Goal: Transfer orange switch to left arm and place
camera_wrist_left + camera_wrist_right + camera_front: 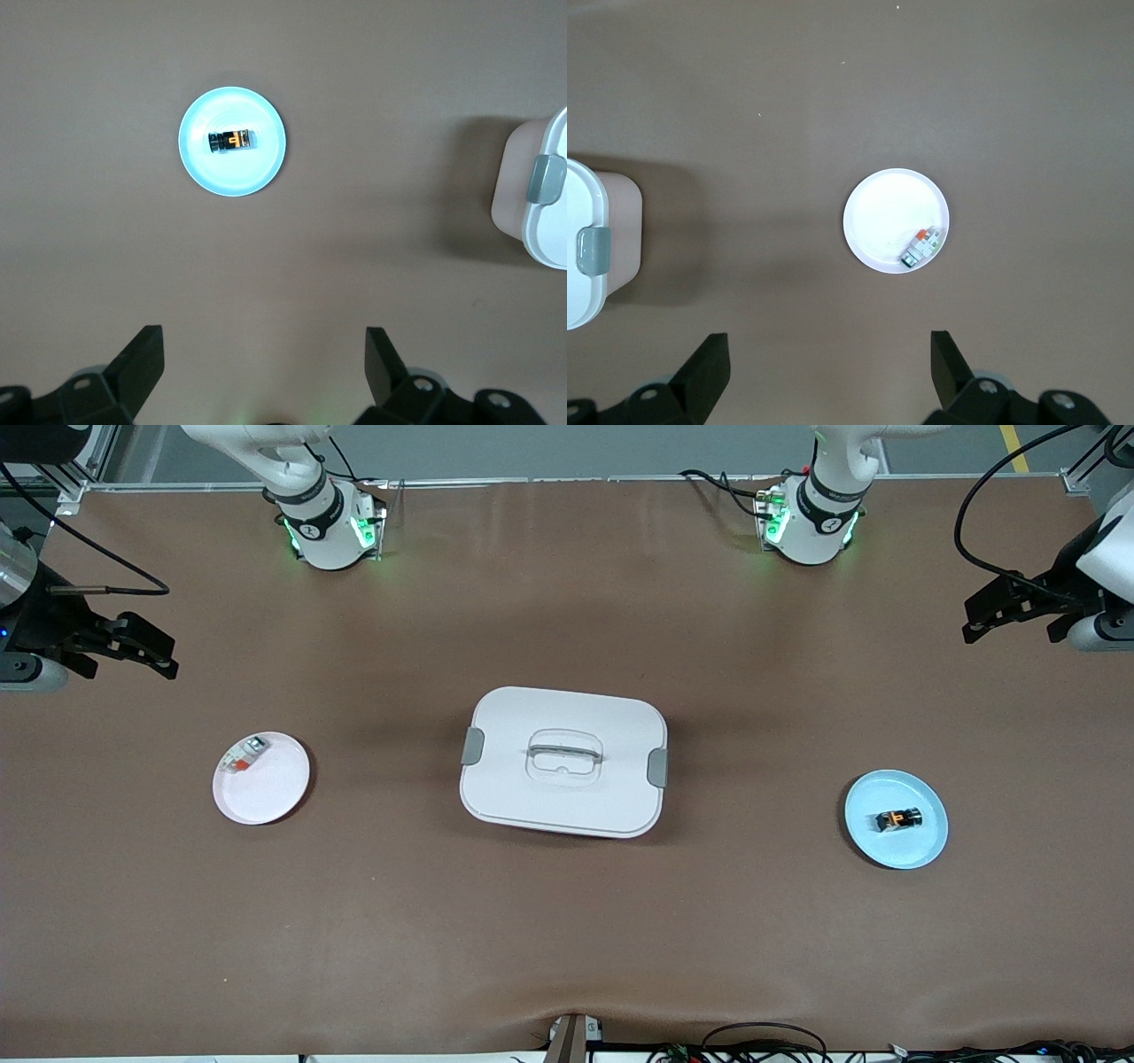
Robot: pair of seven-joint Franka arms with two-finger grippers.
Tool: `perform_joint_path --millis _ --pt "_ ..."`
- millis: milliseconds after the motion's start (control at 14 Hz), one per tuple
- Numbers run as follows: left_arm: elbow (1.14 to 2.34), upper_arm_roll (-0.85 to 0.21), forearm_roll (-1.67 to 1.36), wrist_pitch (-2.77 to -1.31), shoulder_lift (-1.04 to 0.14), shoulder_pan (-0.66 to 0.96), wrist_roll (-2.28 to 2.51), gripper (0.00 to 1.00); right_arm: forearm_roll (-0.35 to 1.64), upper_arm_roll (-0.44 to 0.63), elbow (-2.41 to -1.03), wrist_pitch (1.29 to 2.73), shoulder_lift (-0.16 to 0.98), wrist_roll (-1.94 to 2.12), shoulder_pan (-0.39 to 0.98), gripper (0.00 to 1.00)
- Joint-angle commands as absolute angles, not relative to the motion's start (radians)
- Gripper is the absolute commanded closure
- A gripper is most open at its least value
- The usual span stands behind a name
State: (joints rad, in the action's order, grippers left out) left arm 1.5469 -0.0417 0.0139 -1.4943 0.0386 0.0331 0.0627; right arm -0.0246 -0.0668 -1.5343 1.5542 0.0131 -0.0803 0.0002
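Lidded white box point(563, 760) sits mid-table. Black/orange switch point(898, 818) lies on blue plate point(921, 849) toward left arm's end of box; white/orange breaker point(243, 755) on pink plate point(266, 797) toward right arm's end. Left gripper point(1019, 613) & right gripper point(133, 648) both up, fingers apart, holding nothing. Fits finished or pending; can't tell.

bg: brown table mat point(567, 957) | grey floor point(567, 447) past table edge | cables point(762, 1041) at near edge | even light

Brown table point(567, 921), white box point(563, 760) with grey latches, pale-blue plate point(921, 849), pinkish-white plate point(270, 793)
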Motion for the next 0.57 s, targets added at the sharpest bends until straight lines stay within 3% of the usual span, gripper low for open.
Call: perform_joint_path --millis 0,499 --pt "1.545 -0.041 -0.002 -1.479 0.054 0.034 0.049 0.00 -0.038 -0.069 -1.513 1.539 0.023 -0.077 -0.002 0.00" --pt "1.546 -0.069 -0.003 -1.477 0.054 0.034 0.064 0.00 -0.037 -0.069 -1.511 1.540 0.023 -0.078 0.003 0.00"
